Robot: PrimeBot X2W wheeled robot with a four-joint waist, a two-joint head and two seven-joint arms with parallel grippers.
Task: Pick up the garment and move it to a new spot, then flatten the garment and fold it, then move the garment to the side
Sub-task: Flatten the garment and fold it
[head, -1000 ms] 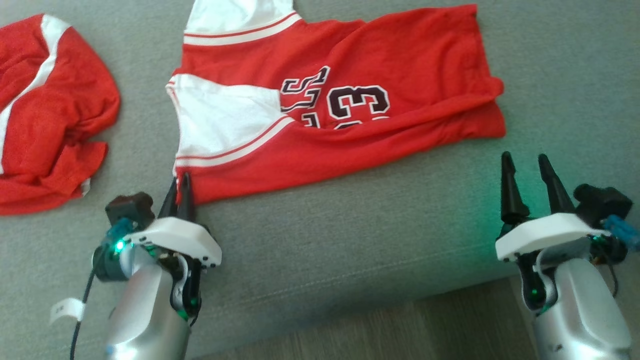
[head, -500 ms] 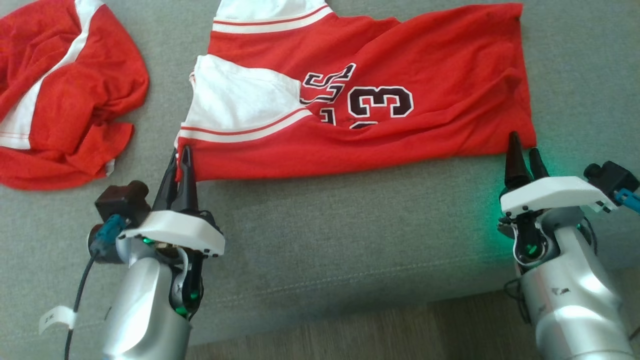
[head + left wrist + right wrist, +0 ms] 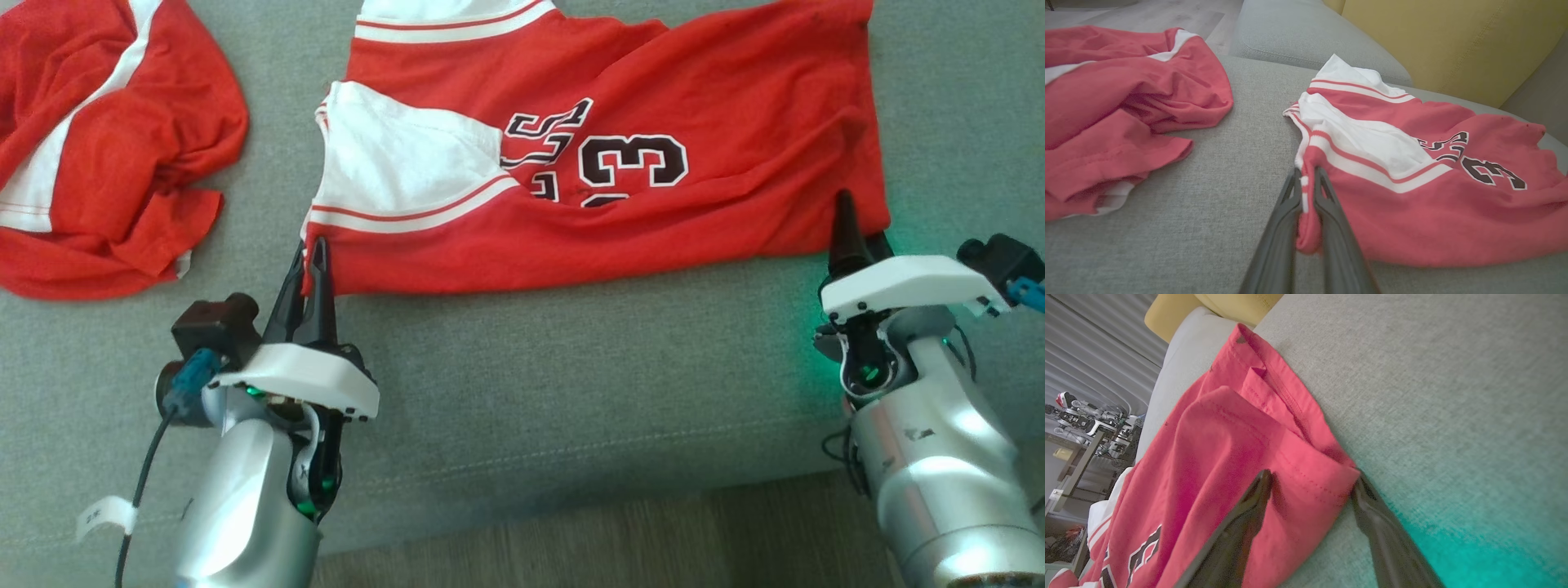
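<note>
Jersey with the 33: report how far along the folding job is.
Done: the jersey lies spread, mostly flat, on the grey cushion. In hand: the left tool is shut on its near left corner; the right tool is open, astride the near right corner, not yet closed. Left: closing that grip, folding, moving it aside.

Setting: you worked in a living-room mock-up inside a robotics lab.

Home cues: a grey fabric sofa point(image 3: 571, 392) with a stitched seat seam, a mustard-yellow back cushion point(image 3: 1445, 45), wood-plank floor point(image 3: 588, 547) in front, and a red jersey point(image 3: 653, 106) spread on the seat.

Lab cues: past the sofa's far end stood a ribbed grey wall point(image 3: 1098, 339) and what looked like robot hardware point(image 3: 1090, 420) beside a metal frame.
</note>
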